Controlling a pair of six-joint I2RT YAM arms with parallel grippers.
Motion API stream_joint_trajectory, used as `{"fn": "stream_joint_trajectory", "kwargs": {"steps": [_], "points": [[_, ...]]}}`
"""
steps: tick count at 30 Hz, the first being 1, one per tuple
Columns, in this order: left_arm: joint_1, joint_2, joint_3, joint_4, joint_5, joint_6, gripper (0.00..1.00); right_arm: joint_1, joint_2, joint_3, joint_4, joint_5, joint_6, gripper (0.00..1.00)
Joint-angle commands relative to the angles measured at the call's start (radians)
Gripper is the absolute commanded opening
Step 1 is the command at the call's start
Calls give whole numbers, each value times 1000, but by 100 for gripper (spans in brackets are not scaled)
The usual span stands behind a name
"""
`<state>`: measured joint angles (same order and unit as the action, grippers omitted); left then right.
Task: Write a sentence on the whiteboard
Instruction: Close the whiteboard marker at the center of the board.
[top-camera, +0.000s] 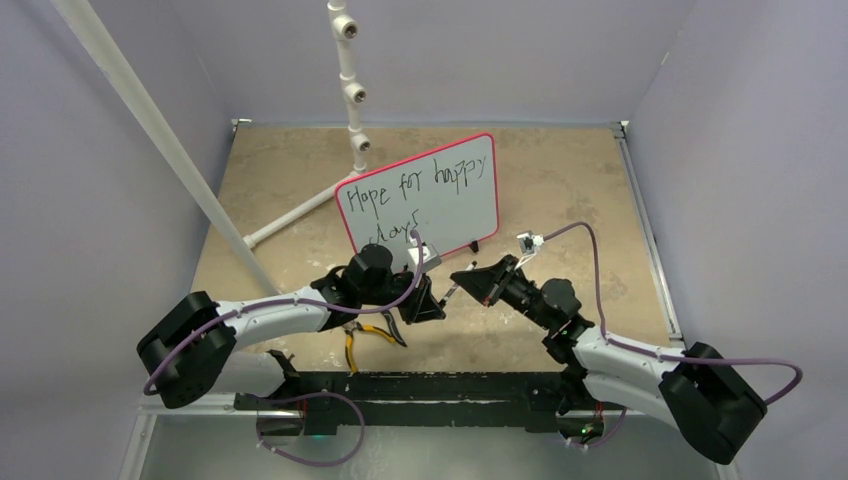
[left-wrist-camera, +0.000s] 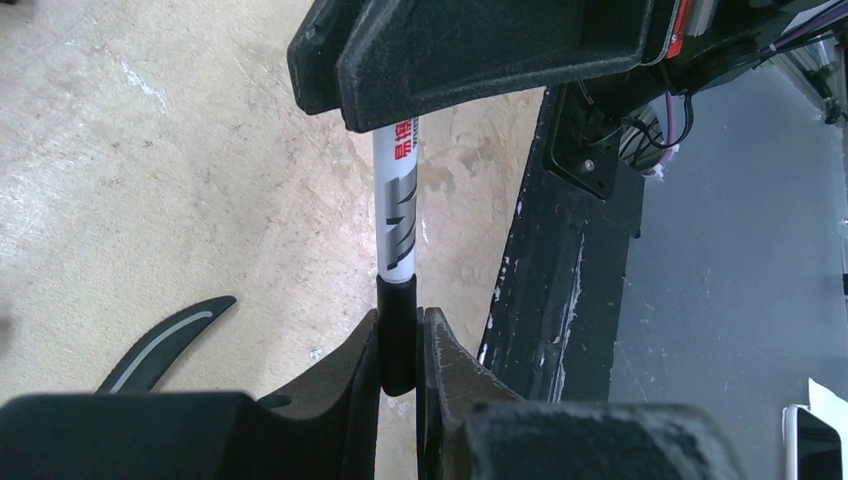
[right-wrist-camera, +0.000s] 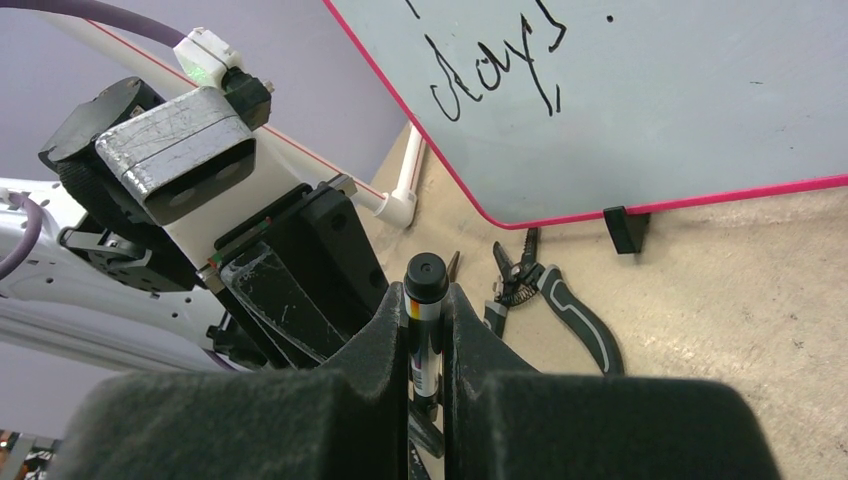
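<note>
Noting state, Ines: the small rectangular white whiteboard with the thin red-pink frame (top-camera: 465, 215) is standing upright toward the far middle of the tan mottled counter (top-camera: 570, 180). The black handwritten sentence (top-camera: 415, 190) is reading "Hope for happy days" over two lines. Are we calling the writing done?

Judging so, Tom: the words are looking complete, with a dot after them, so I am logging this as the put-away step. The left end effector (left-wrist-camera: 400, 335) is clamping narrowly on the black end of the white-barrelled marker pen (left-wrist-camera: 397, 210). The right end effector (right-wrist-camera: 425, 300) is pinching the same pen's barrel from the opposite side. Both are meeting just in front of the board's lower edge.

Capping, then?

Reading it that way, though the views are not showing whether the black piece is fully seated. The next move is calling for a straight push along the pen's axis, then one end effector letting go while the other is keeping its grip. Black-and-grey-handled pliers (right-wrist-camera: 565, 310) are lying on the counter close below, so any set-down is needing to avoid them.
</note>
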<state>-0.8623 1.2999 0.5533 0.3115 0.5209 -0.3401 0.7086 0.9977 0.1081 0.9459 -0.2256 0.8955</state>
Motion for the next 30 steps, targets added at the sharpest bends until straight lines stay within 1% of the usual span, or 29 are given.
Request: {"fn": "stream_joint_trajectory", "kwargs": {"steps": [1, 9, 14, 23, 27, 30], "points": [[39, -33, 182, 484, -142, 47, 0, 105, 48, -25, -259, -311, 20, 0], [44, -24, 187, 525, -153, 67, 0, 128, 77, -24, -262, -339, 50, 0], [87, -2, 203, 582, -63, -11, 0, 162, 75, -20, -293, -326, 5, 0], [123, 0, 220, 614, 28, -97, 0, 181, 75, -10, -374, -315, -66, 0], [124, -15, 224, 553, 34, -68, 0, 182, 39, 5, -397, -282, -65, 0], [123, -43, 221, 441, 30, -30, 0, 181, -58, 59, -519, -178, -56, 0]]}}
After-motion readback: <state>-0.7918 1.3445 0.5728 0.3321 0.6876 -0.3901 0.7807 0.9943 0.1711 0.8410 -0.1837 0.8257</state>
